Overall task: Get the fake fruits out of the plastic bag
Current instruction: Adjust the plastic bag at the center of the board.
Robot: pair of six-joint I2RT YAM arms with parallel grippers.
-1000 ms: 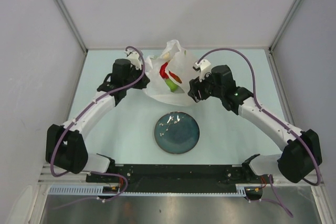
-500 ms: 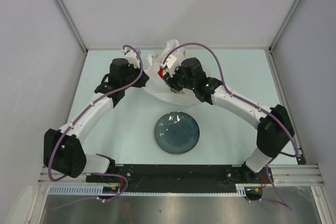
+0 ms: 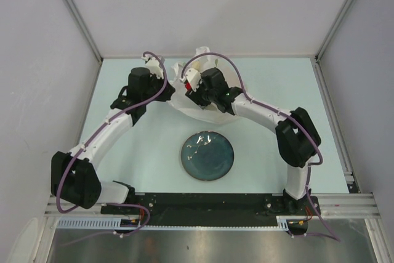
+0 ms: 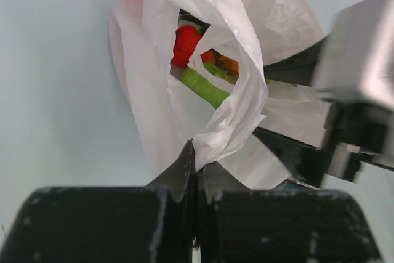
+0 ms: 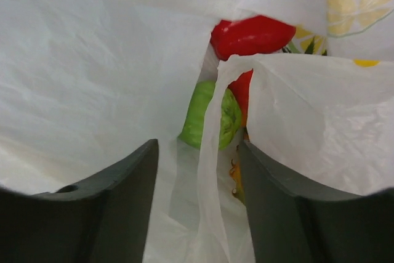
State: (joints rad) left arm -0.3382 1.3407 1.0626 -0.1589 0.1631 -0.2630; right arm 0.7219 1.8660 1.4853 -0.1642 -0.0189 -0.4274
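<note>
1 dark blue-grey round plate (image 3: pixel 207 155), pale green table (image 3: pixel 261 161), grey walls (image 3: pixel 203 4)

Bright, even overhead light, faint soft shadows on the pale green table (image 3: pixel 154 146), white glare flecks on the glossy dark blue-grey round plate (image 3: pixel 212 161), thin translucent white plastic bag (image 4: pixel 209 4) nearly washed out, dark fingers (image 5: pixel 92 214) of the right gripper (image 5: pixel 197 145) blurred close-up.
</note>
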